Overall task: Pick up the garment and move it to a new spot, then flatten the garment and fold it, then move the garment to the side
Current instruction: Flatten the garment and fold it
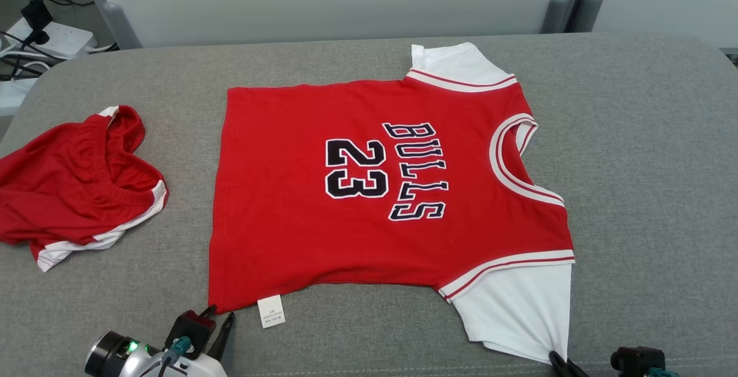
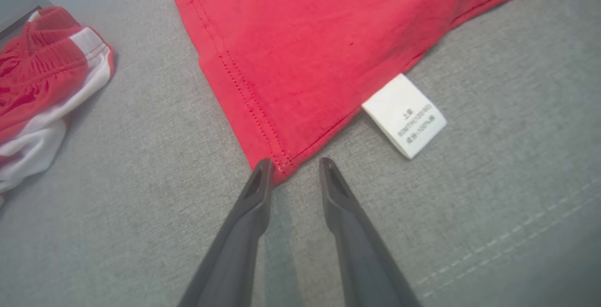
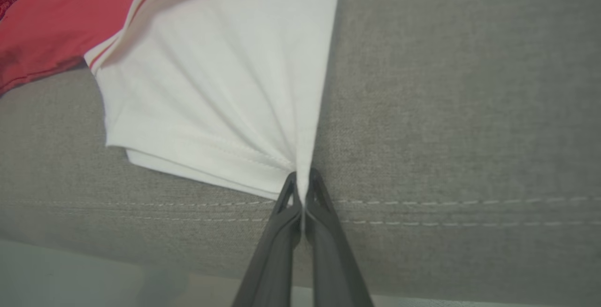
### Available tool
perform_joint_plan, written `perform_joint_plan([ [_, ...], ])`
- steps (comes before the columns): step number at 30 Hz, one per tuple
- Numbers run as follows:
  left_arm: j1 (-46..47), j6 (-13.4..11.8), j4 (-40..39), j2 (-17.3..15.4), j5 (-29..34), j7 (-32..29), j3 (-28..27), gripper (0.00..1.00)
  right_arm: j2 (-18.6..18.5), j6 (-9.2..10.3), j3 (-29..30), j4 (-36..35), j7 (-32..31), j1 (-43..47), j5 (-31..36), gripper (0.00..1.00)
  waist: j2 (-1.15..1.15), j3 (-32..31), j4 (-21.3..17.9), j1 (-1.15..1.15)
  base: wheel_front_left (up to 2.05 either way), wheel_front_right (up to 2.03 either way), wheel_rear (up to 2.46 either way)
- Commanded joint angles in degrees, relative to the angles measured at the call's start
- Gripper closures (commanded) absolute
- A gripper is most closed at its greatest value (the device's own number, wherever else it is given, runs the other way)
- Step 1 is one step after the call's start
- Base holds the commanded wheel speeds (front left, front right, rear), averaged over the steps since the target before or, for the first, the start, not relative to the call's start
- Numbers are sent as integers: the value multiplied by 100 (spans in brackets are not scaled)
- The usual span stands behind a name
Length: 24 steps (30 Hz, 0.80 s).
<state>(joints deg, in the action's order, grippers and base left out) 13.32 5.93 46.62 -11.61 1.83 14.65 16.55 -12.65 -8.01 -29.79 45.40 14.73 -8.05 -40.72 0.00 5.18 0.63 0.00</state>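
Jersey [image 1: 357,192] in red, numbered 23, lies spread flat across the middle of the grey cushion [image 1: 634,164]; our right gripper [image 3: 302,180] pinches its white near sleeve [image 3: 211,86] tight; our left gripper [image 2: 295,166] stands parted at the hem corner [image 2: 274,154], perhaps touching it; red shorts [image 1: 75,187] lie crumpled well to our left.

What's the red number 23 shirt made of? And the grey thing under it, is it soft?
The red and white jersey shirt looks like soft matte knit cloth, maybe cotton: stitched hem, creases, no shine. The grey padded surface looks like woven upholstery fabric, with a fine flecked weave and pale stitched seams. Probably soft, but looks can't prove it.
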Motion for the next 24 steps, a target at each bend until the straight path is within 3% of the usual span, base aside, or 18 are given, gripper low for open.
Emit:
perform_joint_plan([
  [1,327,-105,-6,-173,49,35,-155,57,-171,53,-16,42,27,-151,37,100,0,29,-25,0,0,0,0],
  [13,596,-179,533,-382,322,35,337,49,-195,53,7,-130,27,-243,56,100,0,46,-83,0,0,0,0],
  [16,691,-223,614,-440,374,35,441,9,-208,53,6,-191,27,-261,64,100,0,53,-80,0,0,0,0],
  [18,743,-251,697,-460,393,35,501,0,-208,53,-3,-235,27,-269,71,100,0,66,-83,0,0,0,0],
  [20,797,-251,813,-472,410,35,567,0,-204,53,-9,-282,27,-278,68,100,0,80,-91,0,0,0,0],
  [24,892,-223,928,-490,407,35,681,25,-201,53,-5,-379,27,-313,84,100,0,108,-118,0,0,0,0],
])
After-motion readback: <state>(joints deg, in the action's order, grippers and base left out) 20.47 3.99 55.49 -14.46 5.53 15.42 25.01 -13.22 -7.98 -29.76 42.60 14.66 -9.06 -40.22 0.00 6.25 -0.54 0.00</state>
